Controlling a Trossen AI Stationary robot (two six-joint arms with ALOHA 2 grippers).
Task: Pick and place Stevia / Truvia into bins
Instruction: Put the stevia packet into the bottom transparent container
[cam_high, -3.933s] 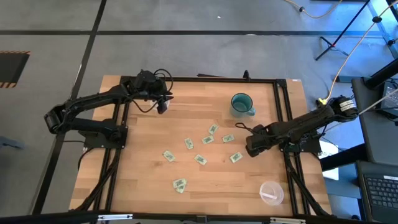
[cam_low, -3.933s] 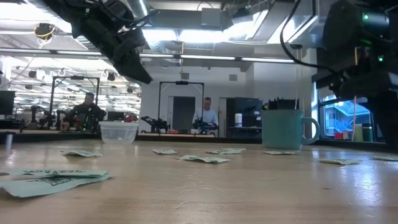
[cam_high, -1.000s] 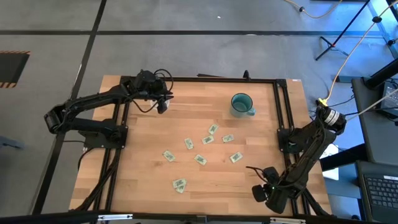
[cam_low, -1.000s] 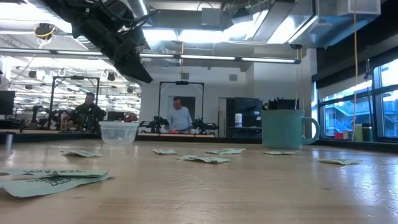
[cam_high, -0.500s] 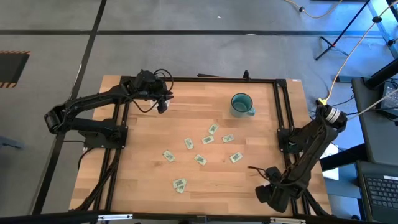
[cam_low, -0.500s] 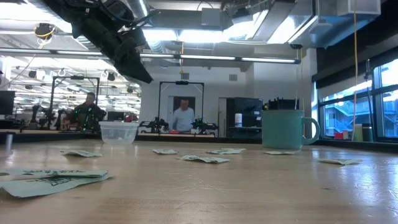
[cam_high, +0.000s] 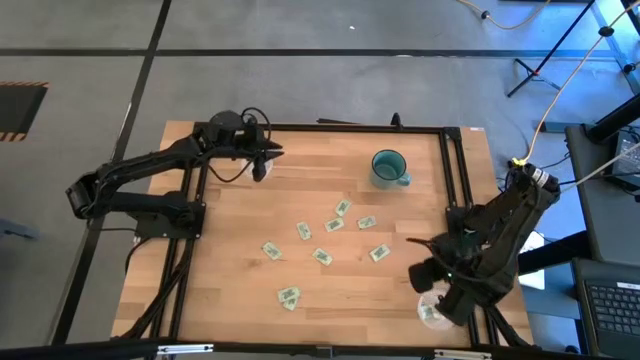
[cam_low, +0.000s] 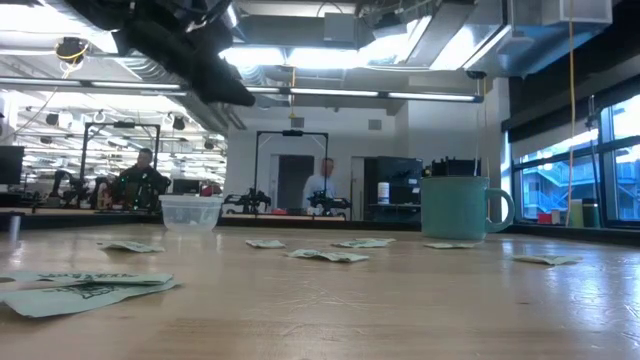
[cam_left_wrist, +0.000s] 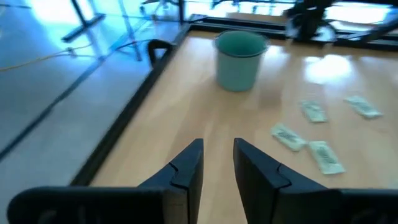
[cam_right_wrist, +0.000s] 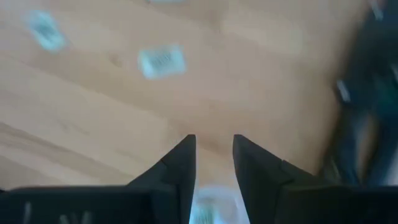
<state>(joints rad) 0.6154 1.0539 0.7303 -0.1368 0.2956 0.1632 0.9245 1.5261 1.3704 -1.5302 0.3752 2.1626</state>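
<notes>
Compared with half a second earlier, we see the right gripper (cam_high: 428, 277) risen from the near right corner of the wooden table (cam_high: 230, 250) and swung inward, so that the clear cup (cam_high: 432, 312) it had covered shows again at the arm's edge, something pale lying inside; its fingers (cam_right_wrist: 180, 165) stand slightly parted and hold nothing. We read this as one delivery finished and the arm heading back for another sachet. The left gripper (cam_high: 262, 160) has shifted only a little and hovers at the far left of the table, its fingers (cam_left_wrist: 189, 165) narrowly apart and empty. Eight Truvia sachets (cam_high: 323, 257) lie scattered mid-table, well apart from both cups; the second clear cup (cam_low: 190, 212) appears in the low view. A teal mug (cam_high: 388, 168) stands near the far edge. Beyond the table lies a workshop with ceiling lights, a seated person (cam_low: 140, 175) and a standing person (cam_low: 326, 187).
</notes>
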